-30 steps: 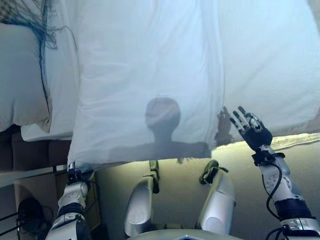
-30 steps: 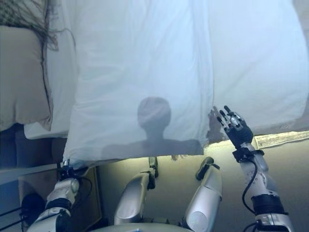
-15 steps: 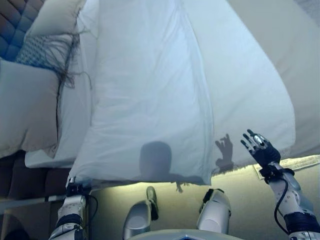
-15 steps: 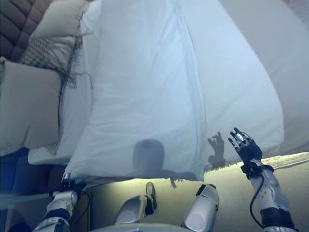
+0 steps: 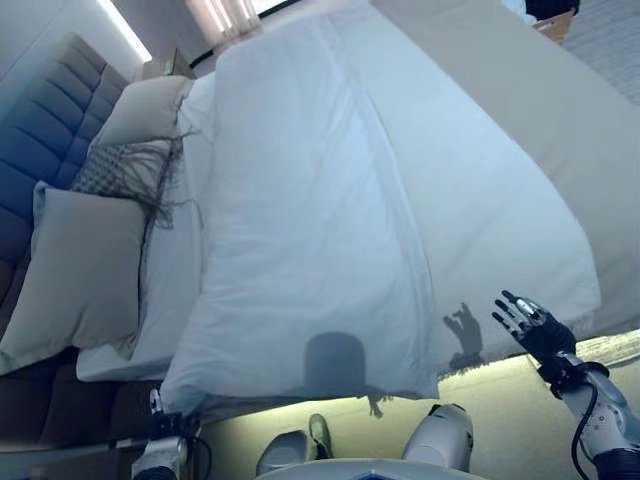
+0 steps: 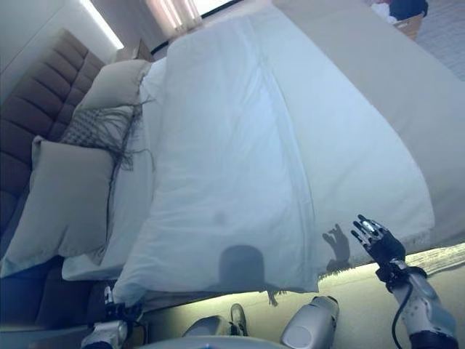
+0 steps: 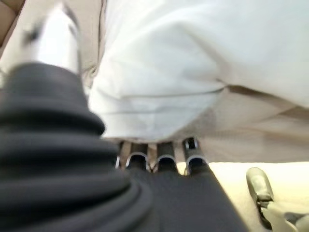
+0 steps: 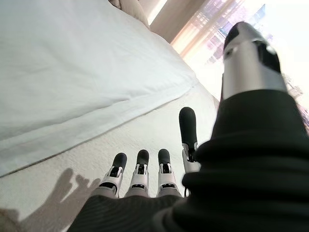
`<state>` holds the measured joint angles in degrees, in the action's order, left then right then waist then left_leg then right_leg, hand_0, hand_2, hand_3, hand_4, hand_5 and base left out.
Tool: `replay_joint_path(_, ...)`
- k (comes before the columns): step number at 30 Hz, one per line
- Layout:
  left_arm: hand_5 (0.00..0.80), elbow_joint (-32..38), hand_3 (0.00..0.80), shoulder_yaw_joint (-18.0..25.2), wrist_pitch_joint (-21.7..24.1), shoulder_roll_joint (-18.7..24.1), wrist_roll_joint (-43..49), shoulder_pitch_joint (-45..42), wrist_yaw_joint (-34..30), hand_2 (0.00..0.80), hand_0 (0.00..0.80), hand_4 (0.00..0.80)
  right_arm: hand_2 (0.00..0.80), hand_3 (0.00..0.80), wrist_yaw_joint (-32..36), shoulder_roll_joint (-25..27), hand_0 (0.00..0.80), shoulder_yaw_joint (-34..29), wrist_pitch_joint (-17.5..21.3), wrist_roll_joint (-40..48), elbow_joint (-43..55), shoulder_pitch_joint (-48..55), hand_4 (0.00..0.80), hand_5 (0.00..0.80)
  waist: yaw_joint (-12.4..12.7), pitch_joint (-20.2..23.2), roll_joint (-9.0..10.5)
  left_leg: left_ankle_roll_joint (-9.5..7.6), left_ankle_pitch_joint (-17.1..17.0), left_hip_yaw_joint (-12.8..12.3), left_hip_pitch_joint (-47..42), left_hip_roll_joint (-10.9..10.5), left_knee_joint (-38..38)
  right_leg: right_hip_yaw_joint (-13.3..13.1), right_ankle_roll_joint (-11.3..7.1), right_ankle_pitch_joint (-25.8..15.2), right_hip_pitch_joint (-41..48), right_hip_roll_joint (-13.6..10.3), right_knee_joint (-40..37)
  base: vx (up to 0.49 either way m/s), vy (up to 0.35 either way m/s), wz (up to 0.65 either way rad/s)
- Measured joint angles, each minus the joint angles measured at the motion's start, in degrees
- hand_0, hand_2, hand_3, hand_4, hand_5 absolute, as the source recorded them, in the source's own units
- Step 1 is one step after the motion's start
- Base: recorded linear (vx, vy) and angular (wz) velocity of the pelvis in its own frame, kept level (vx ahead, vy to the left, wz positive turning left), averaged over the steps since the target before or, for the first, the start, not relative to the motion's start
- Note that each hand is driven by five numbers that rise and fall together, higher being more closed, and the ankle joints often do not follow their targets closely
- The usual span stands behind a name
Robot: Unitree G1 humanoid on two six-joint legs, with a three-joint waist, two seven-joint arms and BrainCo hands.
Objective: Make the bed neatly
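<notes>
Left hand [image 7: 159,159] opened to let go of duvet [image 5: 320,230] corner; right hand [image 5: 530,325] hovered released beside bed edge.

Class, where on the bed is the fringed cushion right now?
In the eye views, the fringed cushion lies at the bed's head end, on the robot's left, between two plain pillows and beside the white duvet.

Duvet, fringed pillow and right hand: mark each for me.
Duvet [image 5: 320,230], left eye view, middle of its white top.
Fringed pillow [image 5: 115,170], left eye view, its patterned face.
Right hand [image 5: 535,328], left eye view, the palm, fingers spread.
</notes>
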<state>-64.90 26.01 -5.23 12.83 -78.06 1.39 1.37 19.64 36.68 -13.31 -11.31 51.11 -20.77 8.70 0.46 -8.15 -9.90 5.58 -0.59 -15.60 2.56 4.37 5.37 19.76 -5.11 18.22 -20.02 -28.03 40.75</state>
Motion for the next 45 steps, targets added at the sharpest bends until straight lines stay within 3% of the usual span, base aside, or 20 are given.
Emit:
replay_joint_path(8, 0.0, 0.07, 0.0, -0.7, 2.58, -3.77, -7.13, -1.49, -4.39, 0.0, 0.0, 0.0, 0.0, 0.0, 1.25, -0.63, 0.0, -0.01, -0.14, -0.49, -0.07, 0.56, 0.0, 0.0, -0.04, 0.5, 0.48, -0.21, -0.16, 0.08, -1.05, 0.02, -0.4, 0.04, -0.14, 0.46, 1.15, -0.05, 0.77, 0.017, -0.098, 0.02)
replay_joint_path(14, 0.0, 0.09, 0.0, -2.49, 4.48, -5.55, -8.75, -3.84, -7.32, 0.0, 0.0, 0.0, 0.0, 0.0, 1.24, -2.54, 0.0, 0.13, -0.19, -1.0, -0.13, 1.29, 0.0, 0.0, 0.02, 1.31, 1.99, -0.21, -0.15, 0.52, -3.77, 0.06, -0.98, 0.24, -0.55, 1.78, 4.21, 0.04, 0.98, 0.055, -0.145, 0.04)
replay_joint_path(19, 0.0, -0.63, 0.0, -6.15, 4.65, -6.28, -8.05, -5.65, -8.65, 0.0, 0.0, 0.0, 0.0, 0.0, 0.76, -4.78, 0.0, 0.35, -0.18, -0.94, -0.13, 1.71, 0.0, 0.0, 0.3, 1.71, 2.84, -0.27, -0.21, 1.66, -3.96, 1.47, -1.42, 0.63, -0.3, 2.05, 5.79, 2.11, 0.03, -0.027, -0.215, 0.11)
replay_joint_path(27, 0.0, -6.2, 0.0, -14.73, 4.93, -6.82, -0.71, -6.55, -8.46, 0.0, 0.0, 0.0, 0.0, 0.0, -1.67, -10.4, 0.0, 5.07, 2.92, 1.47, -0.78, 1.61, 0.0, 0.0, 0.49, 2.38, 6.01, 1.24, -1.08, 1.73, -2.92, 4.69, -1.65, 1.78, 0.87, 2.59, 5.78, 5.42, -0.74, -0.042, -0.229, 0.02)
replay_joint_path(32, 0.0, -7.77, 0.0, -16.94, 3.76, -6.36, -0.32, -5.76, -7.05, 0.0, 0.0, 0.0, 0.0, 0.0, -1.86, -13.48, 0.0, 6.75, 6.19, 3.82, -1.44, 1.55, 0.0, 0.0, 0.55, 3.19, 8.2, 1.31, -1.13, 1.68, -2.73, 6.24, -1.67, 2.49, 1.86, 2.33, 6.1, 7.17, -1.65, -0.021, -0.139, -0.03)
replay_joint_path(37, 0.0, -7.84, 0.0, -19.77, 3.43, -4.88, 1.75, -5.09, -6.47, 0.0, 0.0, 0.0, 0.0, 0.0, -2.17, -14.77, 0.0, 8.54, 8.5, 5.55, -2.44, 1.19, 0.0, 0.0, 0.65, 3.66, 8.99, 1.3, -1.12, 1.71, -2.83, 6.83, -1.91, 2.99, 2.03, 2.06, 6.88, 8.06, -2.68, -0.012, -0.1, 0.01)
replay_joint_path(41, 0.0, -5.05, 0.0, -22.42, 4.37, -4.4, 9.24, -4.95, -6.25, 0.0, 0.0, 0.0, 0.0, 0.0, -3.78, -15.96, 0.0, 10.12, 9.42, 5.89, -2.43, 1.05, 0.0, 0.0, 0.73, 3.79, 9.08, 1.28, -1.14, 1.74, -3.02, 7.38, -2.24, 3.01, 2.12, 1.56, 7.77, 9.1, -3.92, -0.016, -0.066, 0.04)
replay_joint_path(45, 0.0, 4.6, 0.0, -25.39, 4.84, -4.31, 17.62, -4.83, -6.43, 0.0, 0.0, 0.0, 0.0, 0.0, -5.6, -17.07, 0.0, 11.8, 10.52, 5.79, -2.2, 1.23, 0.0, 0.0, 1.97, 5.03, 9.52, 1.1, -1.22, 1.67, -3.04, 7.62, -2.94, 3.02, 2.01, 0.98, 7.99, 9.95, -5.2, -0.031, -0.04, 0.0)
